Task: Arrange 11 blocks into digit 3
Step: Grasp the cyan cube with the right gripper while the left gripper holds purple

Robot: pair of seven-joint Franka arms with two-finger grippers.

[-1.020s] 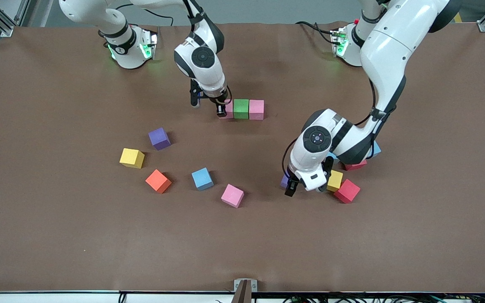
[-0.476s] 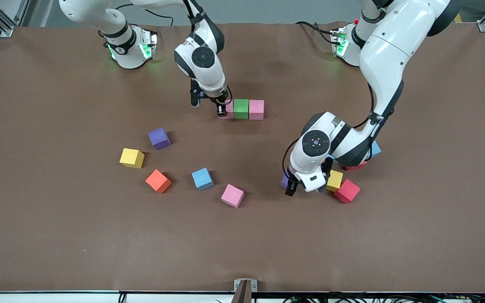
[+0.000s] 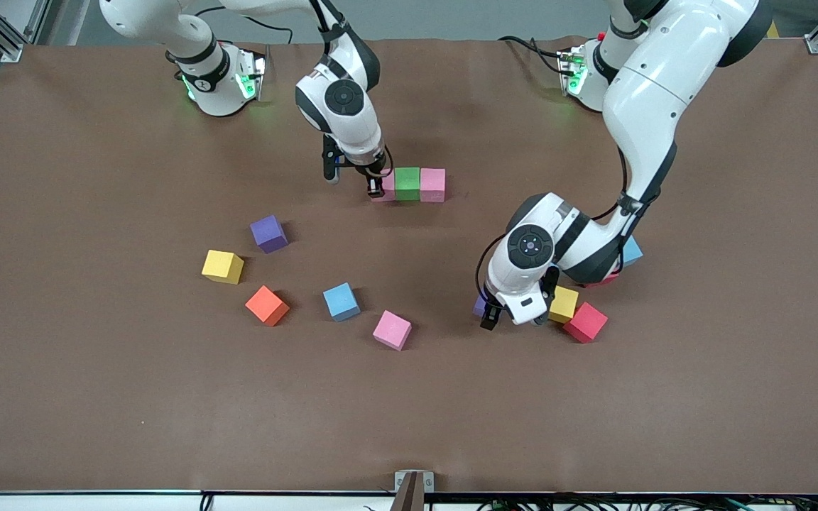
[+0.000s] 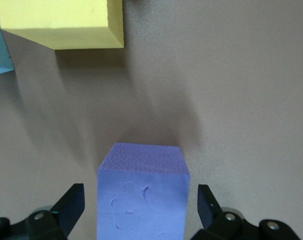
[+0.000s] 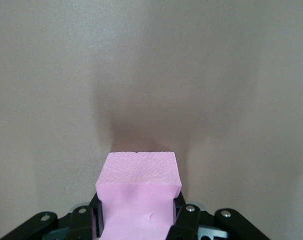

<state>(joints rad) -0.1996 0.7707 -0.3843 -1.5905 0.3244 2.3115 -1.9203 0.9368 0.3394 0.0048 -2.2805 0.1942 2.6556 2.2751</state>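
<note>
Left jaws astride purple block

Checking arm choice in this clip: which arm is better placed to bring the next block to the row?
Left, probably. Its tool straddles the purple block, fingers apart on either side. The right tool is shut on the pink block at the row's end beside the green block.

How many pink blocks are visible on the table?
3. One pink block ends the row beside the green block; another is at the row's other end, pinched in the right gripper; a loose one lies nearer the front camera. Others may be hidden.
</note>
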